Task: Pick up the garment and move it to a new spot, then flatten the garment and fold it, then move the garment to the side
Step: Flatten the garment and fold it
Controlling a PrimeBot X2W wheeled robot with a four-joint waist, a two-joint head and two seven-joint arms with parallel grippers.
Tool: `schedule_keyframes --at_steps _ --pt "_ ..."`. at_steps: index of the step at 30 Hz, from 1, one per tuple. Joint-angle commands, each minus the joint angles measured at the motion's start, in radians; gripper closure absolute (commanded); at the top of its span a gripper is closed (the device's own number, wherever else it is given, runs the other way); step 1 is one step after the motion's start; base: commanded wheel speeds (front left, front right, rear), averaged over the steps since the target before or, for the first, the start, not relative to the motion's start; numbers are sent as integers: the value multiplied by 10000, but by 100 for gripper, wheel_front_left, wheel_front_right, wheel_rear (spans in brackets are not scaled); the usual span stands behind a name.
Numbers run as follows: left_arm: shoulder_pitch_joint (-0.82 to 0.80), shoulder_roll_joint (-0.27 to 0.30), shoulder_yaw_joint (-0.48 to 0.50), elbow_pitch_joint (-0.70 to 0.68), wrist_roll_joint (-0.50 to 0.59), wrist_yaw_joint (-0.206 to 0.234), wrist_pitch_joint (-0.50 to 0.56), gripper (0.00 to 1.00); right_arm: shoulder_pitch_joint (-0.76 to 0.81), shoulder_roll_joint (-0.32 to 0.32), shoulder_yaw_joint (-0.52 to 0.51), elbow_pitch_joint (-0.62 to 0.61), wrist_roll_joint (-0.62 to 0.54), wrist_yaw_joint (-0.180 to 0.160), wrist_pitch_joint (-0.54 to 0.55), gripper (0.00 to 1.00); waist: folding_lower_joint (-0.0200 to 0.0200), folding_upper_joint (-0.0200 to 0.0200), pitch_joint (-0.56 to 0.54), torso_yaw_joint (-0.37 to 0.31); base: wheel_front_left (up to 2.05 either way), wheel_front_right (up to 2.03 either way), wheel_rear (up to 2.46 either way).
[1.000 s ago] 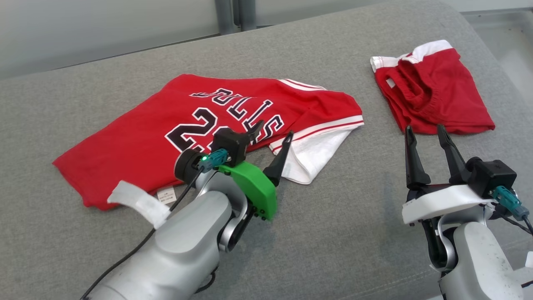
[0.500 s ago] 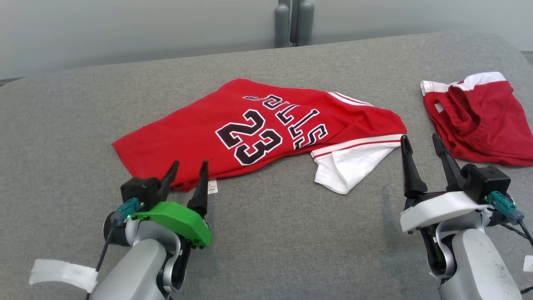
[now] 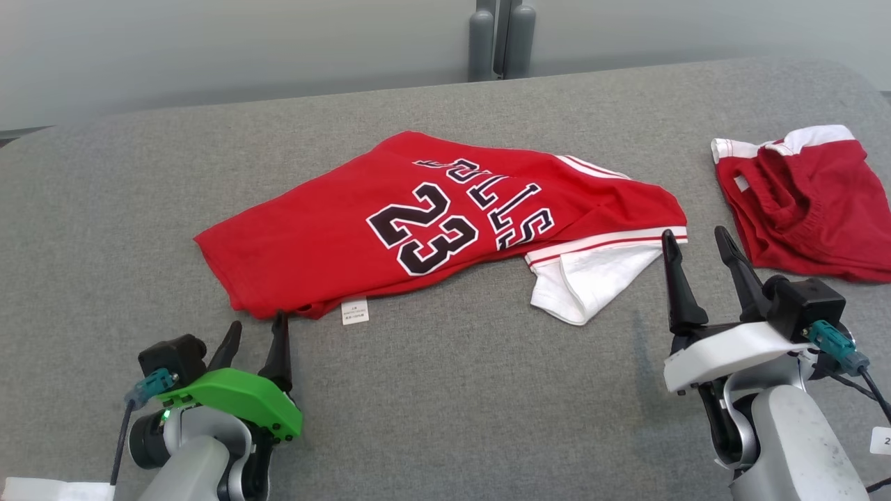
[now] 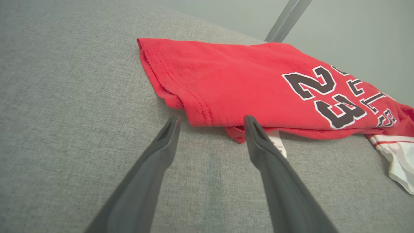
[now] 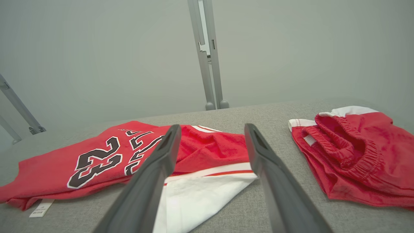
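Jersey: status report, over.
Left end effector open, tips at jersey hem. Right end effector open, near its white fold. Jersey lying loose, not gripped. Red shorts off to the right, clear.

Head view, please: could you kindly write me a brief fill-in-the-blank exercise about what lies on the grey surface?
The red jersey bears the number ____. The label at its near edge is ____ in colour. The red shorts lie to the jersey's ____ in the head view. The left end effector and the right end effector both stand ____, holding nothing.
Missing words: 23; white; right; open.
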Motion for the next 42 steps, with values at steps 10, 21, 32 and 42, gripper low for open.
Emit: schedule_keyframes --at_steps 10,21,32,42 --pt "-1009 -179 902 1500 -1055 -615 70 0 -84 -26 44 -340 -279 -7 223 0 0 0 543 -550 0 0 0" --pt "-1720 -477 1036 2730 -1307 -1033 239 86 -28 -27 35 -558 -369 -7 338 0 0 0 672 -745 0 0 0" --pt "-2267 -367 1418 1725 85 -1043 -132 100 -42 -27 23 -611 -199 -7 164 0 0 0 339 -757 0 0 0" --pt "-1895 -343 1801 -508 2035 -685 -129 100 83 -26 -27 -620 -102 -8 99 0 0 0 97 -861 0 0 0"
